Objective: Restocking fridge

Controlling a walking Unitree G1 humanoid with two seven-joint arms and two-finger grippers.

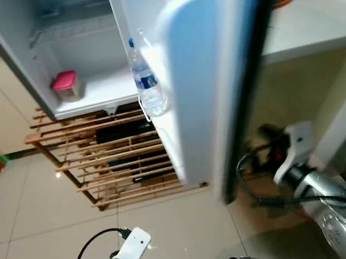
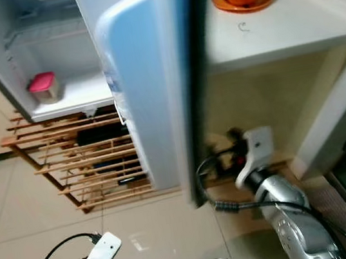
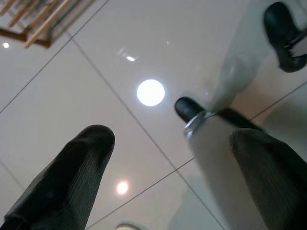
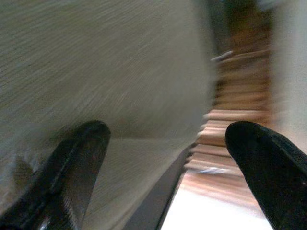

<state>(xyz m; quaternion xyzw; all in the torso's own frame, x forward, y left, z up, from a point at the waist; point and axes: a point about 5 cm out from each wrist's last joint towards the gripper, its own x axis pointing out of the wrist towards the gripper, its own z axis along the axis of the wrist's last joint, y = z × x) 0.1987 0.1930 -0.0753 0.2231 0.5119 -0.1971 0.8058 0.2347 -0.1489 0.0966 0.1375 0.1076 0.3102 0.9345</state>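
Nearest, the left gripper [image 3: 168,177] hangs spread and empty over the floor tiles [image 1: 22,256]. The right gripper [image 4: 168,172] (also spread, empty) sits by the open fridge door [image 1: 216,71], whose shelf holds a water bottle [image 1: 147,81].

I'm seeing the small grey fridge [image 1: 84,100] sitting on a wooden slatted rack [image 1: 109,162], w/ its door [image 1: 206,66] swinging wide open toward me. A clear water bottle [image 1: 147,81] w/ blue cap and label is standing upright in the door shelf. A pink-lidded container [image 1: 66,85] is sitting on the fridge's bottom shelf, near the left wall.
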